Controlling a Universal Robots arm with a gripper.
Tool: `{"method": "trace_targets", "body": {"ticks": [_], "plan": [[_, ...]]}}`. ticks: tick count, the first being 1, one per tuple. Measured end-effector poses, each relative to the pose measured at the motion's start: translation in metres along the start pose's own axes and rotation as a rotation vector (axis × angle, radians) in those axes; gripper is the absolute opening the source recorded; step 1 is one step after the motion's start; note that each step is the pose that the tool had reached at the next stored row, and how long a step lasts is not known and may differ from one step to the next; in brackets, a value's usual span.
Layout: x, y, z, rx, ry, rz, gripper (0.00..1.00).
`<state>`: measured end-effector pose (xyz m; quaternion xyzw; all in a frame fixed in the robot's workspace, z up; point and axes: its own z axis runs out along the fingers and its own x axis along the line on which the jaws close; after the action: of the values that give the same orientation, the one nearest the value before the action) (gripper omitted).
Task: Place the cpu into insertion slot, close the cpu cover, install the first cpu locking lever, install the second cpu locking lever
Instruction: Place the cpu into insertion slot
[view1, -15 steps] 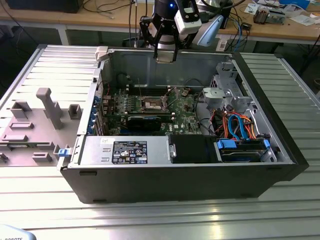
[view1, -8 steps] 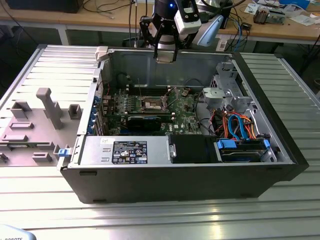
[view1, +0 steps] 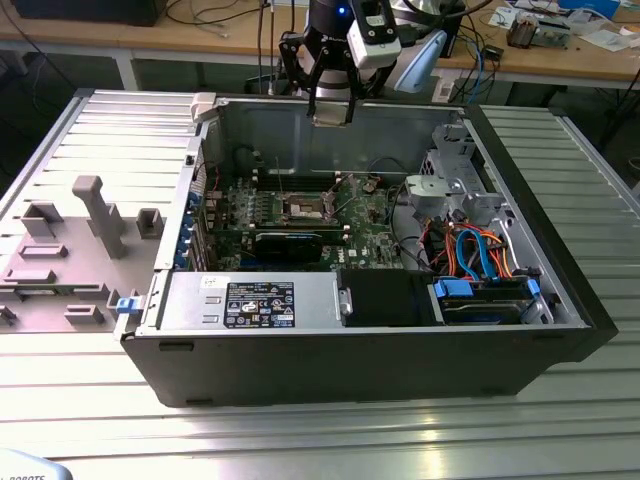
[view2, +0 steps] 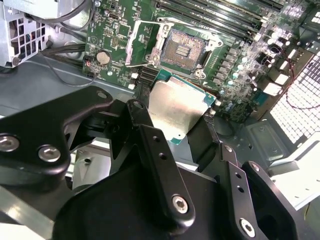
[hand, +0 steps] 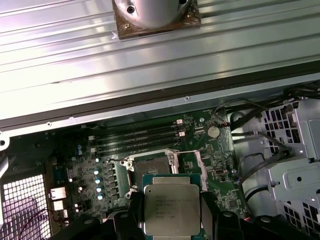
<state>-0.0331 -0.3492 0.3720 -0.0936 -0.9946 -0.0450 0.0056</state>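
Above the case (view1: 350, 360), my gripper (view1: 331, 100) is clamped on the cpu (view2: 177, 107), well over the bare slot (view2: 181, 48), cover (view2: 141, 45) flipped open: nothing seated yet, with placing, cover and both levers left.

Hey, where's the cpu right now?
The cpu is clamped in the gripper, raised above the open computer case in the exterior view; in both wrist views it hangs above the motherboard, near the empty insertion slot.

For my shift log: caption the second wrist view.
The tool grips the cpu above the motherboard, its insertion slot open and empty.
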Motion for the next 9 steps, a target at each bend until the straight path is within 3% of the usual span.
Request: {"method": "trace_targets", "body": {"ticks": [9], "plan": [[0.0,0.0,0.0,-0.0003,-0.0016,0.018,0.54]]}}
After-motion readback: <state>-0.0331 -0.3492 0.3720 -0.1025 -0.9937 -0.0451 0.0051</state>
